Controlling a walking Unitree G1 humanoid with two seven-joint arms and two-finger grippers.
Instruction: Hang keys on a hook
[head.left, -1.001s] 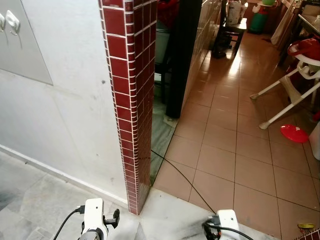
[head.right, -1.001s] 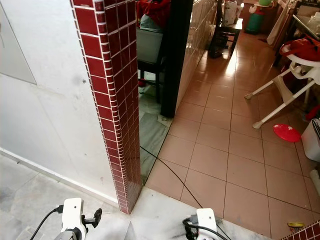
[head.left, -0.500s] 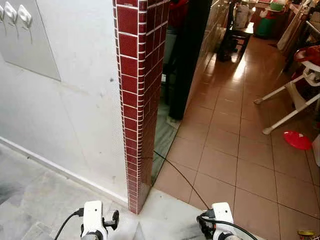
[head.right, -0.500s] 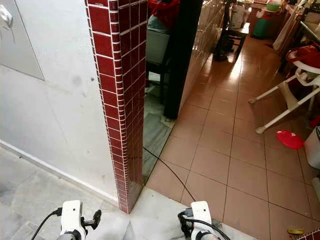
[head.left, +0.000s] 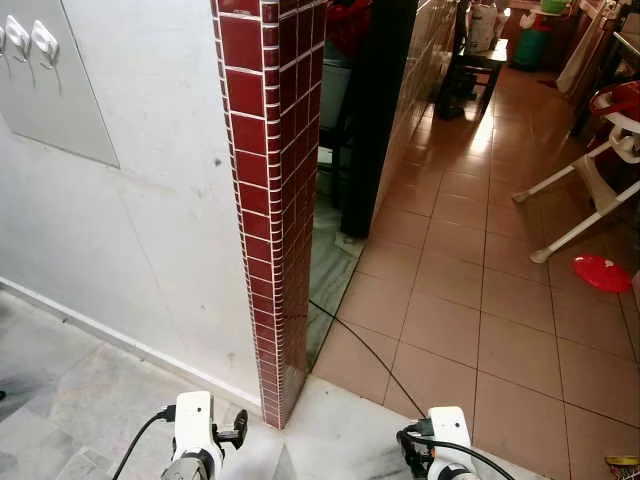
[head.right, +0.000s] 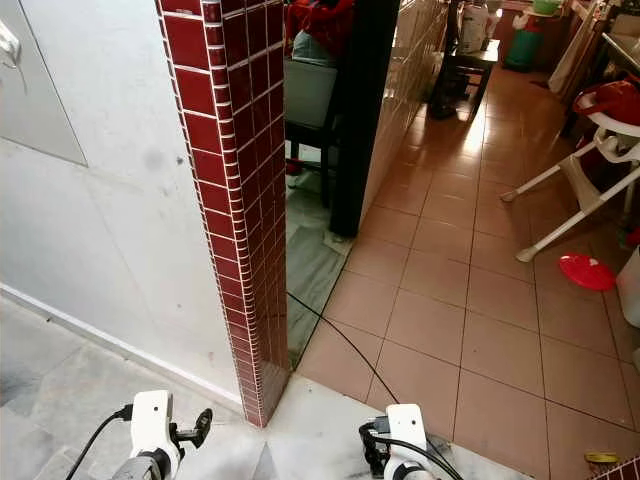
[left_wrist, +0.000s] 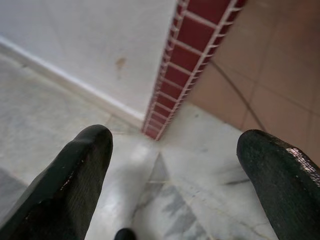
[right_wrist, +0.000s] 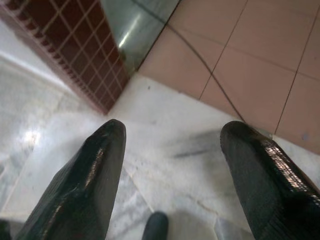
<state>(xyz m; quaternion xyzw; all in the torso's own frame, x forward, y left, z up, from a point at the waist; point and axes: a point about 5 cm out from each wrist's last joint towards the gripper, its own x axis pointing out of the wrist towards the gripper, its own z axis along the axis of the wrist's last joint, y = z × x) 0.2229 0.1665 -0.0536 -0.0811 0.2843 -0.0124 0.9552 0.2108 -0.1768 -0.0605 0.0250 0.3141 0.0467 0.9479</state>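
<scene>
White hooks (head.left: 43, 40) sit on a grey wall panel, high and far off to the left of both sets of fingers, nearer the left gripper (left_wrist: 170, 175). Both it and the right gripper (right_wrist: 175, 165) hang well above the floor, fingers spread and empty; I see no keys.

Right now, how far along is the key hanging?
Nothing looks done yet. Both hands are open and carry nothing: the left hand and right hand point down at bare marble floor, and I see no keys. The hooks sit on a grey panel on the wall, up to the robot's left, left of the red tiled pillar. Left: find keys, grasp, hang.
</scene>
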